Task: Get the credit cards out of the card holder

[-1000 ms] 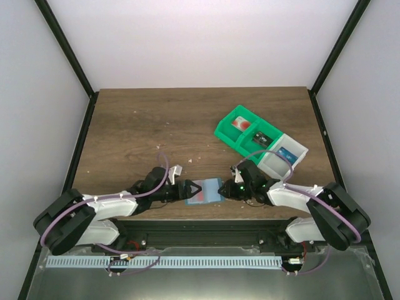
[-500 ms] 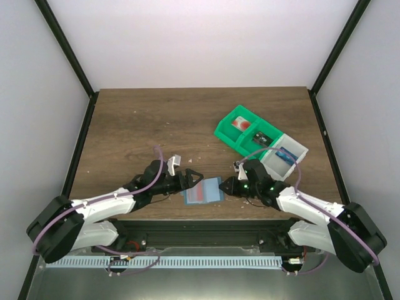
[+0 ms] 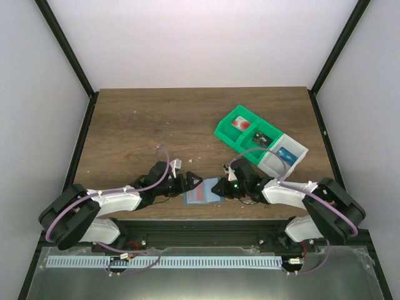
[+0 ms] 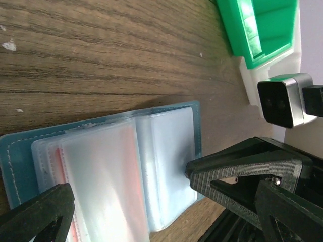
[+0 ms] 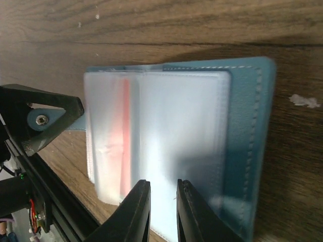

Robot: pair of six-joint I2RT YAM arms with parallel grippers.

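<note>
Just changed: the right pincer (image 5: pixel 162 184) has narrowed to a slim gap. Its tips sit over the edge of the clear plastic sleeves inside the flat teal-blue hinged card holder (image 5: pixel 248 136).
Meaning for the task: this looks like the set-up for a pinch on a sleeve or card. I cannot tell whether anything is caught yet.
Left pincer (image 3: pixel 191 180): spread wide and empty, above the holder's left part.
Card holder: lying open on the dark wooden counter (image 3: pixel 144 125), close to its near edge, between the two pincers.
Pale, red-marked credit cards (image 5: pixel 123 126): showing through the sleeves, none out yet.
Against a second earlier: the left pincer was already wide open above the holder's left part and has shifted slightly towards the back. The holder has turned a little.
</note>
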